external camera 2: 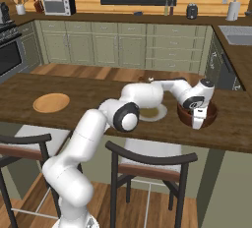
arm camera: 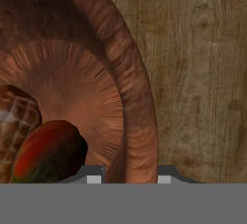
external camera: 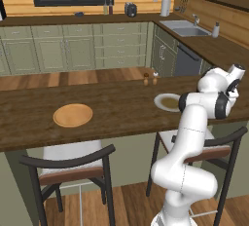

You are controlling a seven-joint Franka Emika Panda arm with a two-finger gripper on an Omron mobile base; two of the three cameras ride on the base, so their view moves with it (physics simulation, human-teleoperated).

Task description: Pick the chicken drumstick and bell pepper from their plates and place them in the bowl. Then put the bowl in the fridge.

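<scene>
The bowl [external camera 2: 210, 115] is a deep, dark reddish-brown wooden one, sitting at the right of the right base view on the dark wooden table [external camera 2: 98, 99]; in the hand view its ribbed rim [arm camera: 140, 121] curves from top to bottom. Inside, at the lower left of the hand view, lie one brown chicken drumstick [arm camera: 12, 121] and one red-and-green bell pepper [arm camera: 46, 153], touching each other. Two plates rest on the table: a tan wooden one [external camera: 73, 115] at left centre of the left base view, and a pale-rimmed one [external camera: 165, 102] near its middle. The white arm bends low over the table, its gripper [external camera 2: 199, 123] pointing down at the bowl's near rim, with the fingers [arm camera: 94, 178] spread to either side of the wall.
</scene>
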